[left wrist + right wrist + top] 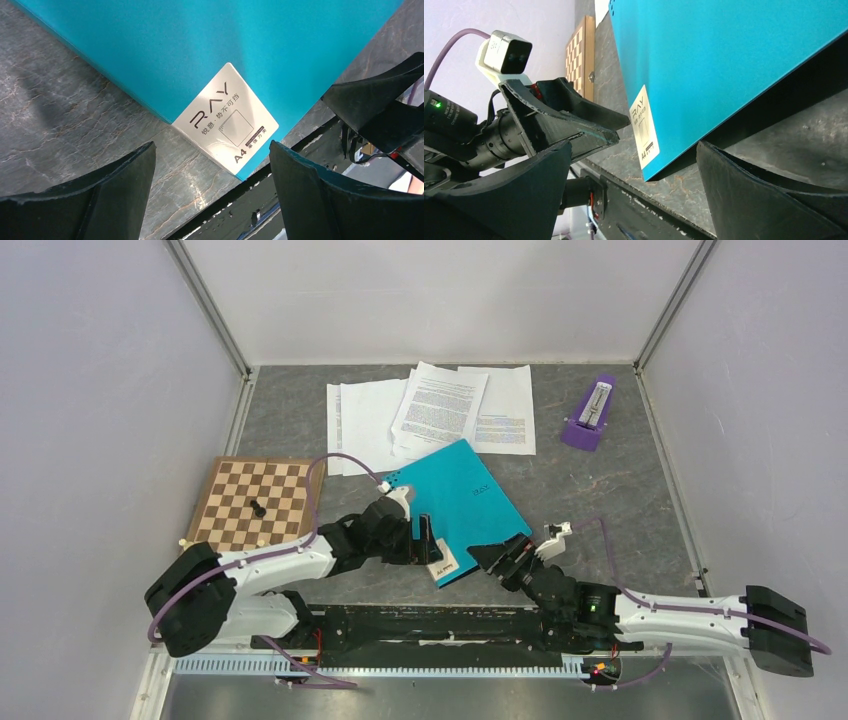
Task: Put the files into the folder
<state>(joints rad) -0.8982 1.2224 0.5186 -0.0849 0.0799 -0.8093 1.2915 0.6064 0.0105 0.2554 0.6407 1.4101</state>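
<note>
The teal folder [460,502] lies shut on the table, rotated, with its white corner label [441,568] nearest the arms. Several white printed files [430,415] lie spread behind it, some tucked under its far corner. My left gripper [428,540] is open and empty, its jaws either side of the label corner [225,120]. My right gripper [497,558] is open and empty beside the folder's near right edge. In the right wrist view the folder [724,50] shows a dark gap under that edge, and the label [644,125] lies beyond my jaws.
A checkered chessboard [255,502] with a black piece [258,508] sits at the left. A purple metronome-like object [590,415] stands at the back right. The black mounting rail [440,625] runs along the near edge, close to the folder's corner.
</note>
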